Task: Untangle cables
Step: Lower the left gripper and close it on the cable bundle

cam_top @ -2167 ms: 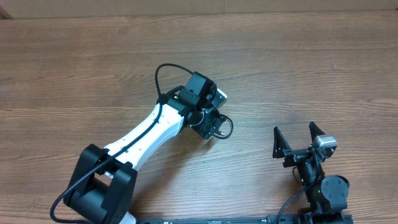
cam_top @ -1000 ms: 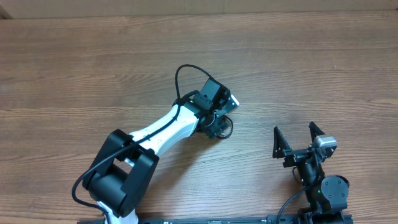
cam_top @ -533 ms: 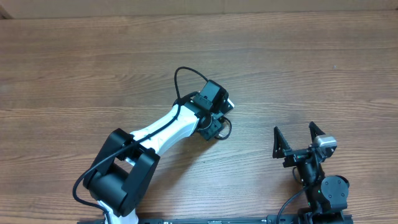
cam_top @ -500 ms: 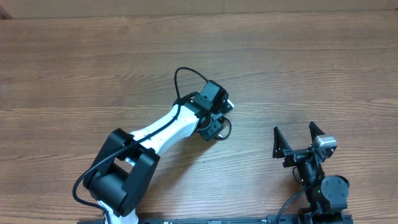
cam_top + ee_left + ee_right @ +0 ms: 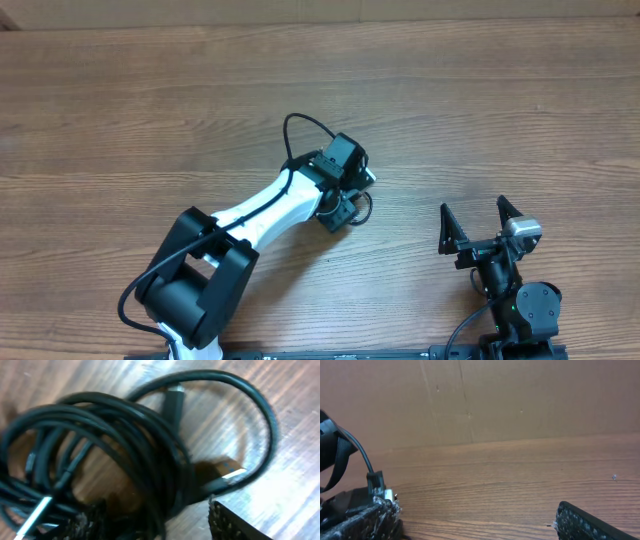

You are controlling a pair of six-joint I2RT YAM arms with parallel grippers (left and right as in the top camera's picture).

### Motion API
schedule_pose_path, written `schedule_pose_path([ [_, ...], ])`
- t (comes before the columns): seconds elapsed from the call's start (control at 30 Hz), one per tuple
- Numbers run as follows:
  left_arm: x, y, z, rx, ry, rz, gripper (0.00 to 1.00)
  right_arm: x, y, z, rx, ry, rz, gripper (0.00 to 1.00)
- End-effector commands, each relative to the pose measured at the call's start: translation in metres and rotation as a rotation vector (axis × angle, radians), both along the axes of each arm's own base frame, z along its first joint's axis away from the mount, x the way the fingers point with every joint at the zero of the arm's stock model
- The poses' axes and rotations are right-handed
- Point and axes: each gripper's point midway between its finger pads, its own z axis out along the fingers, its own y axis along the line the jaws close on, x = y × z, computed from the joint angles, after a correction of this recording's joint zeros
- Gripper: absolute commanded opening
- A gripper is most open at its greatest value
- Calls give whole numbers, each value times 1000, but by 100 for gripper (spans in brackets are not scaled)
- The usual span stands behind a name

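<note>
Overhead, the left arm (image 5: 265, 208) has edged lower above the cables (image 5: 155, 455).

There is one table (image 5: 150, 100) and two arms: left arm (image 5: 260, 205), right arm (image 5: 512, 290). One bundle of cables (image 5: 155, 460) shows two plugs (image 5: 231, 473).

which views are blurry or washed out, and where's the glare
Left wrist: the cables are soft with close-up blur, and glare whitens the table. Overhead: sharp, evenly lit. Right wrist: the fingers at the bottom edge are out of focus; the wood beyond is clearer.
</note>
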Motion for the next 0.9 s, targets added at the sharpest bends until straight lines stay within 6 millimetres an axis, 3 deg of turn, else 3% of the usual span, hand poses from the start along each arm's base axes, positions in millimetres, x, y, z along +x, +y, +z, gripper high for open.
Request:
schedule_pose_path([
  [0.0,-8,-12,-3,-29,40,-33,66,0,0,-2,-4,-6,0,100],
  [0.13,-4,-15,-2,-29,10,-46,63,0,0,-2,-4,-6,0,100],
  [0.27,11,-17,1,-26,-57,-33,50,0,0,-2,-4,-6,0,100],
  [0.7,14,-19,1,-35,-68,-31,47,0,0,-2,-4,-6,0,100],
  [0.87,18,-11,-12,7,-67,-18,44,0,0,-2,-4,-6,0,100],
])
